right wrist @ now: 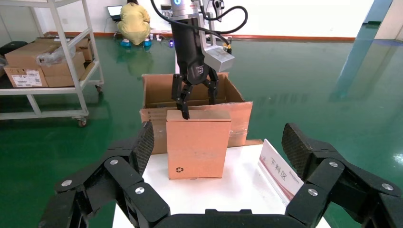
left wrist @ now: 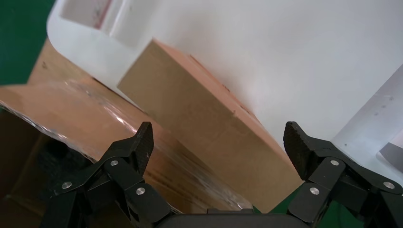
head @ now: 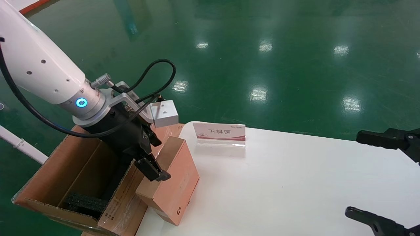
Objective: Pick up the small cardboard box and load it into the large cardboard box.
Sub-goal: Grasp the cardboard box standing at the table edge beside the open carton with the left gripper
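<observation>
Just above the small cardboard box hovers the open-jawed left gripper.

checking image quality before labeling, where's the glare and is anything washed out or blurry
Head view: ceiling lights glare in patches on the green floor; the white table is bright but readable. Left wrist view: the table is nearly blown out, and the clear tape on the large cardboard box shines. Right wrist view: evenly lit, with the small cardboard box sharp.
</observation>
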Motion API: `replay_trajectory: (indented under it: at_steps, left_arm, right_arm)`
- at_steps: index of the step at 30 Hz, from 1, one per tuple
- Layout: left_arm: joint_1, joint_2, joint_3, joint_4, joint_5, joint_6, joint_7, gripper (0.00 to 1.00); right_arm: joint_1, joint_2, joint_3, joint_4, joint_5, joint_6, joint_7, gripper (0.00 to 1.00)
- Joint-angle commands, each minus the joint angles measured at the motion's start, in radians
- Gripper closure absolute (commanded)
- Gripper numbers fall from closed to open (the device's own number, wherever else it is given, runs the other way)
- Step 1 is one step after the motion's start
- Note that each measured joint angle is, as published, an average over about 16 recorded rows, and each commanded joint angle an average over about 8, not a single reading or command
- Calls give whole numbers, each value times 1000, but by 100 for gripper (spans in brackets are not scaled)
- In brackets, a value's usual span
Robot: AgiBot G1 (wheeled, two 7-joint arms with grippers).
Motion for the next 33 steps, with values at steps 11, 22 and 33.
replay_trajectory:
  at_steps: [11,22,33]
  left_arm:
    - [-10,14,85,0,-14,-34,-67,0]
    - [14,39,125,1,19,-67,-107,0]
    - [33,56,150,2,53,-84,-129,0]
  right_arm:
    - [0,0,-1,0,1,0,0,0]
    - [0,1,-2,0,1,1,-1,0]
    - [0,1,-2,0,2,1,-1,0]
